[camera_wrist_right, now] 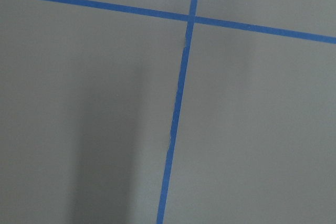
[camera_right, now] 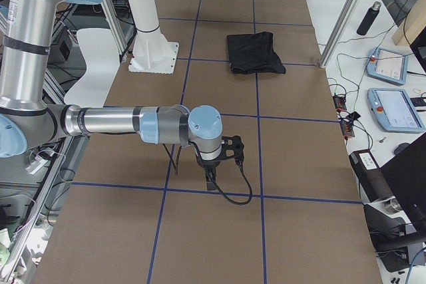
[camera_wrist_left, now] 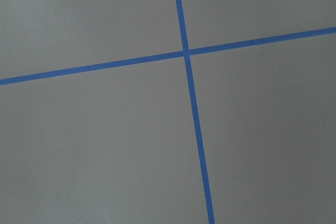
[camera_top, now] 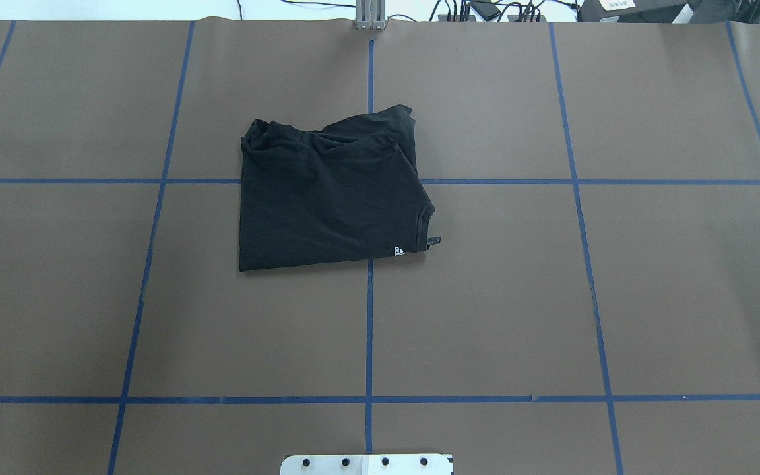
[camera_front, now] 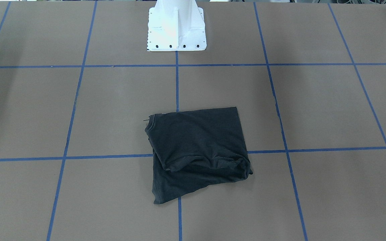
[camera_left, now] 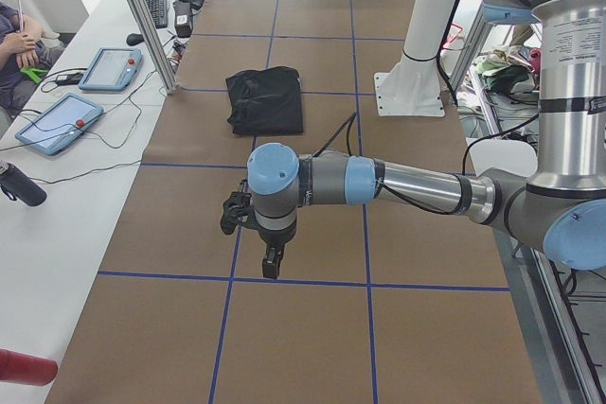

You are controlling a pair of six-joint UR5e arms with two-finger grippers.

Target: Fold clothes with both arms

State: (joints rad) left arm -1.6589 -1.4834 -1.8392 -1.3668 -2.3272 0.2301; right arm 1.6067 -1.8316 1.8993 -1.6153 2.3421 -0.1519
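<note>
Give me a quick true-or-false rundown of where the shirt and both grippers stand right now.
1. The black T-shirt lies folded into a compact bundle on the table. True.
2. The left gripper is clamped on the shirt. False: it hangs over bare table, well apart from the shirt.
3. The shirt's big logo faces up. False: only plain black cloth shows, plus a small white mark near one corner.
4. The right gripper is away from the shirt, over bare table. True.
5. The shirt lies across a blue tape line. True.
</note>
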